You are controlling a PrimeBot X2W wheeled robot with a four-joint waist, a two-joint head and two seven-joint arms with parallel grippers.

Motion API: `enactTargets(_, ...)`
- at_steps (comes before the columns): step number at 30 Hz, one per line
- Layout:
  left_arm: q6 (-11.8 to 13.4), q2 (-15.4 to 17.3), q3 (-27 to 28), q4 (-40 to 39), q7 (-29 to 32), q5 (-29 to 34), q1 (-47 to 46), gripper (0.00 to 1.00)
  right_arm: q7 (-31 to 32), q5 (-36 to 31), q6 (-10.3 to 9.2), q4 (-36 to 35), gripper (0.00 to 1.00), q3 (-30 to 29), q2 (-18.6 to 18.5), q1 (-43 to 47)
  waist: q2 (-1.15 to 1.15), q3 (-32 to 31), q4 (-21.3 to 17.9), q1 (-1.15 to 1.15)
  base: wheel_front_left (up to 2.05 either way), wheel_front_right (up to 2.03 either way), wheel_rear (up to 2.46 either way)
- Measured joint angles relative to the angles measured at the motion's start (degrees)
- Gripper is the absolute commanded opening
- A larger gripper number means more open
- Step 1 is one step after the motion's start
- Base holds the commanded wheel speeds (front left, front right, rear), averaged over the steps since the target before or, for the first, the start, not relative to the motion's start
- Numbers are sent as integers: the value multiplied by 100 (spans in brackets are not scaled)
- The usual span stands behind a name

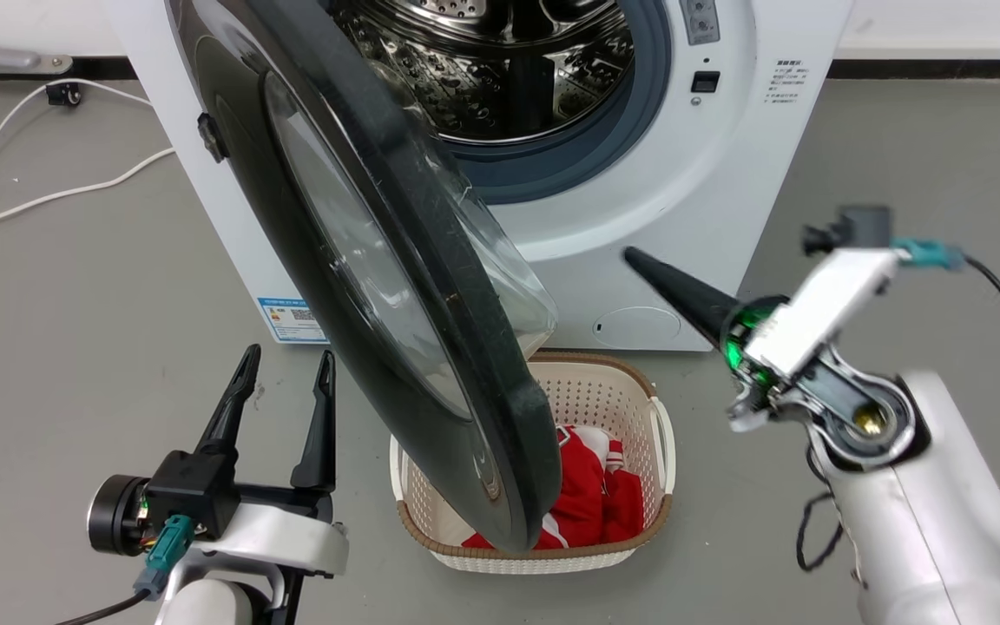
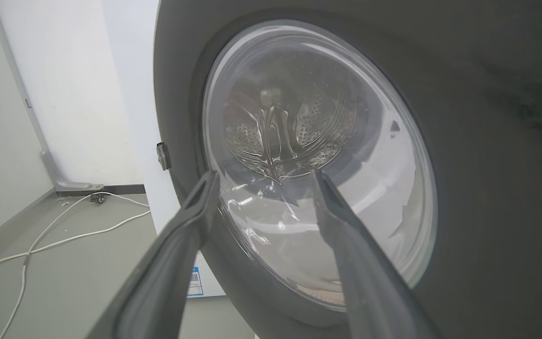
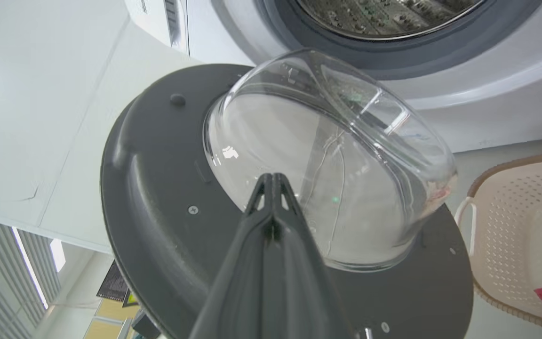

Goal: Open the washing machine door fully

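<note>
The white washing machine (image 1: 639, 217) stands on a grey floor (image 1: 75, 365), its steel drum (image 1: 509, 69) exposed. High on the right of its front is a small block of dark print (image 1: 785, 82), and low on the left a blue-edged sticker (image 1: 292, 319) with a square code; neither can be read.

The washing machine door (image 1: 378, 286) is part-way open. It is hinged on the machine's left, and its free edge is swung out toward the camera, overlapping the basket in the head view. Its clear bowl window faces the drum.

Bare floor lies to the left of the door and to the right of the machine.

A cream perforated basket (image 1: 661, 417) sits just before the machine, with red cloth (image 1: 587, 495) inside.

The right arm reaches in from the lower right. The right claw (image 1: 639, 260) is pinched closed on nothing and aims at the door's inner side. The head view shows a gap between its tip and the bowl.

The left claw (image 1: 287, 360) stands low at the left, fingers spread and pointing up at the door's outer face without touching it.

A white cable (image 1: 31, 200) trails across the floor on the far left.
</note>
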Motion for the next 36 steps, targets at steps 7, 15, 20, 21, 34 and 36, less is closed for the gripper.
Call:
enactTargets(7, 1, -2, 100, 19, 0, 20, 143, 100, -1318, -165, -1, -486, 100, -577, -35, 1169, 0, -140, -75, 0, 0, 0, 0)
enactTargets(15, 1, 1, 143, 62, 0, 59, 285, 100, -2761, -948, -1, -750, 100, -856, -85, 2220, 0, -305, -146, 0, 0, 0, 0)
enactTargets(20, 0, 1, 156, 98, 0, 63, 346, 100, -3690, -2050, -1, -783, 100, -896, -234, 2531, 0, -382, -163, 0, 0, 0, 0)
enactTargets(21, 0, 2, 163, 102, 0, 67, 353, 100, -3876, -2346, -1, -782, 100, -916, -261, 2565, 0, -398, -163, 0, 0, 0, 0)
enactTargets(34, 0, -10, 286, 87, 0, 69, 450, 100, -4731, -6762, 0, -1852, 100, -1378, -113, 2887, 0, -446, -184, 0, 0, 0, 0)
enactTargets(36, 0, -14, 285, 88, 0, 76, 450, 100, -4696, -7092, 1, -2003, 100, -1333, -62, 3041, 0, -443, -181, 0, 0, 0, 0)
